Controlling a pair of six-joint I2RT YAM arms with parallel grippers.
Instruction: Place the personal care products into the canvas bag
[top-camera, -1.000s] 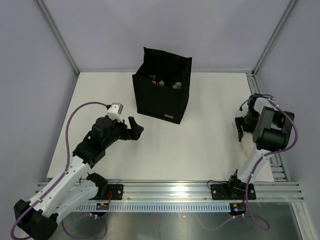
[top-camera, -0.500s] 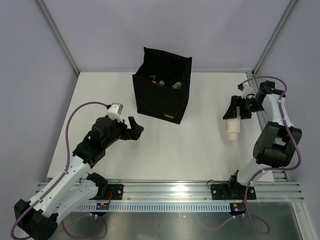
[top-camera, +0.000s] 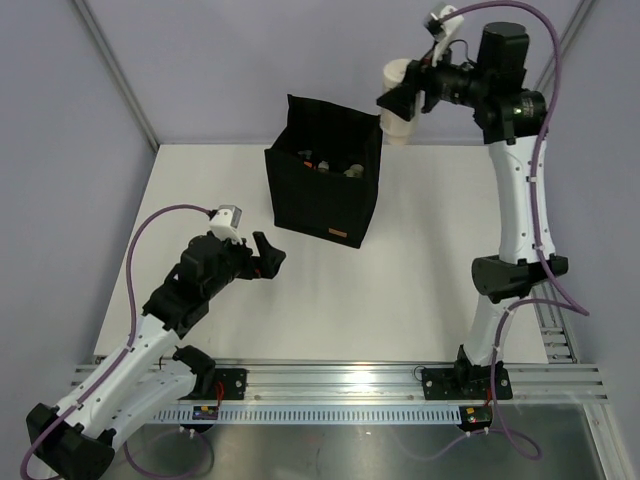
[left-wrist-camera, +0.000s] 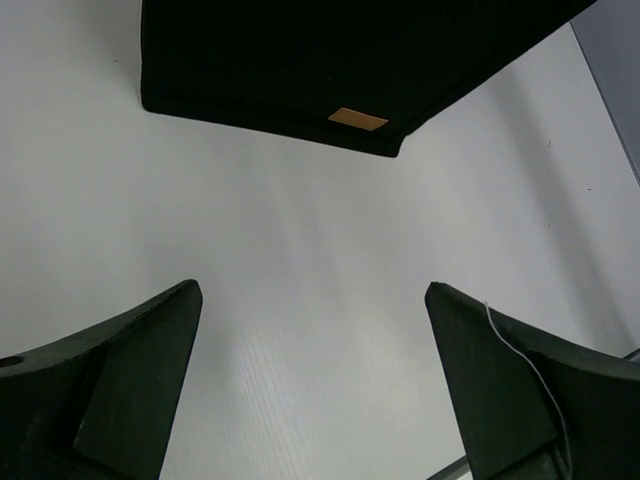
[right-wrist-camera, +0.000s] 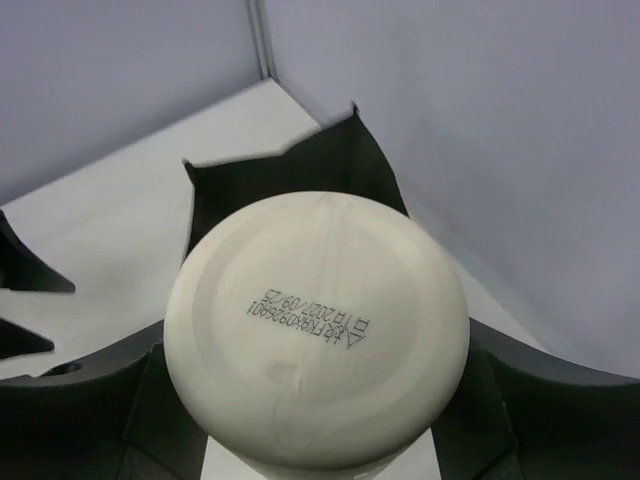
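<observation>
Cream plastic bottle (top-camera: 398, 130) clamped across its body in the right gripper (top-camera: 400, 98), base toward the wrist camera. It hangs high by the upper right rim of the black boxy canvas bag (top-camera: 320, 205), presumably to clear the floppy edge. Bag stands near the desk's (top-camera: 430, 270) far edge. Left gripper (top-camera: 268, 255) hovers wide, empty, off the bag's near-left corner, likely keeping clear.

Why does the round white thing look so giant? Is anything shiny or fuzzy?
Right wrist view: the cream bottle is close to the lens, so its base looks huge, its printed code sharp. Left wrist view: a pale sheen streaks the table; the canvas bag is nearly plain black. Top view: glare on the metal rail.
</observation>
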